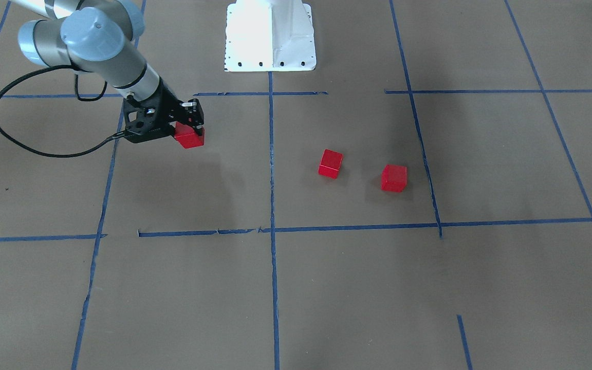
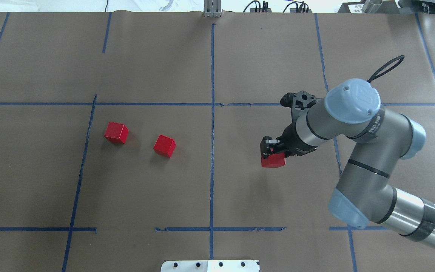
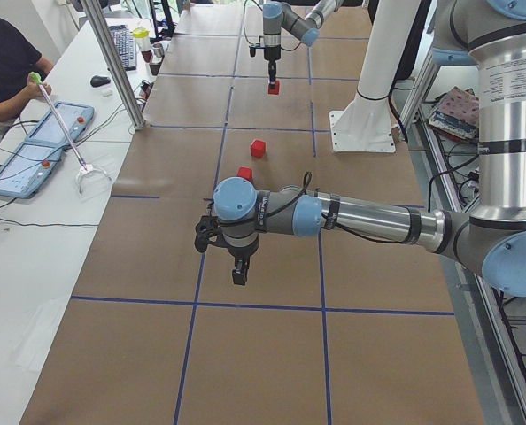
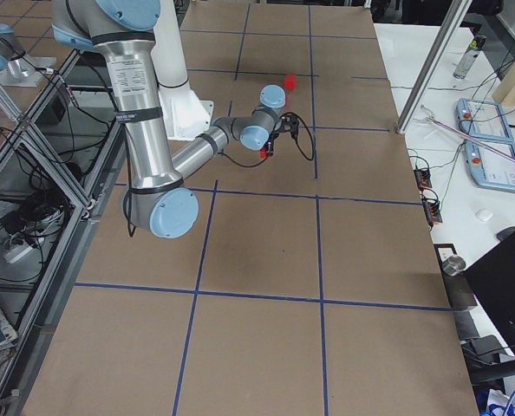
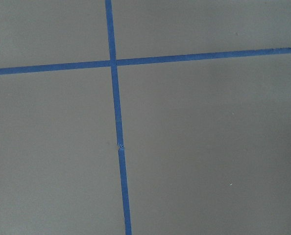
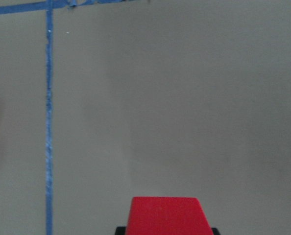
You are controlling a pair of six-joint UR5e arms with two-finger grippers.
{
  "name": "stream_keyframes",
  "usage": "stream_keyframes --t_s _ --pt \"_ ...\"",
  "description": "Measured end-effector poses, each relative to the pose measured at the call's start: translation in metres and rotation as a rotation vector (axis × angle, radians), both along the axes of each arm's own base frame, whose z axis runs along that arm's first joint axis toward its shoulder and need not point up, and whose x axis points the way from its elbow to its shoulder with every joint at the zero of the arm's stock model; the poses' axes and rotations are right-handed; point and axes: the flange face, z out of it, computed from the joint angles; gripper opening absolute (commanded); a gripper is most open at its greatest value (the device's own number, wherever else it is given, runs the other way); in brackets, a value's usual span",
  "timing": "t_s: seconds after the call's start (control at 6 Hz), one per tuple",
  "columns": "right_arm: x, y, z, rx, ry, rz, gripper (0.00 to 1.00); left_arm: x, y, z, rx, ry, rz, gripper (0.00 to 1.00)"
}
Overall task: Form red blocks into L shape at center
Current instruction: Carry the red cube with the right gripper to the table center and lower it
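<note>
Brown paper (image 2: 240,189) is crossed by a blue tape line (image 2: 212,170). Right of it, one red block (image 2: 273,162) is clamped by the right gripper (image 2: 274,154); a second block (image 2: 164,146) and a third block (image 2: 116,132) are set left of it. Whether the left gripper (image 3: 237,270) is closed cannot be told.

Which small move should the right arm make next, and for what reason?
Probably carry the held red block toward the central blue line. The right gripper has its jaws shut on it, well short of that line, while the nearer loose block and the farther loose block lie apart beyond it.
</note>
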Motion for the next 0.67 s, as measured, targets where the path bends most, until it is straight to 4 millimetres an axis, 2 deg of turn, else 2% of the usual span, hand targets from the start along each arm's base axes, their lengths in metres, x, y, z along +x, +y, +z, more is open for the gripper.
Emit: stream_keyframes --t_s 0.17,0.33,0.67 --pt "-0.029 0.010 -0.033 -0.019 0.024 0.068 0.01 0.000 0.000 -0.001 0.002 0.000 0.000 1.00" --pt "-0.064 0.020 -0.055 -0.011 0.047 0.107 0.01 0.001 -0.001 -0.001 0.005 0.000 0.001 1.00" --pt "-0.145 0.018 -0.091 -0.037 0.113 0.131 0.00 0.001 -0.002 -0.003 0.009 0.001 0.002 1.00"
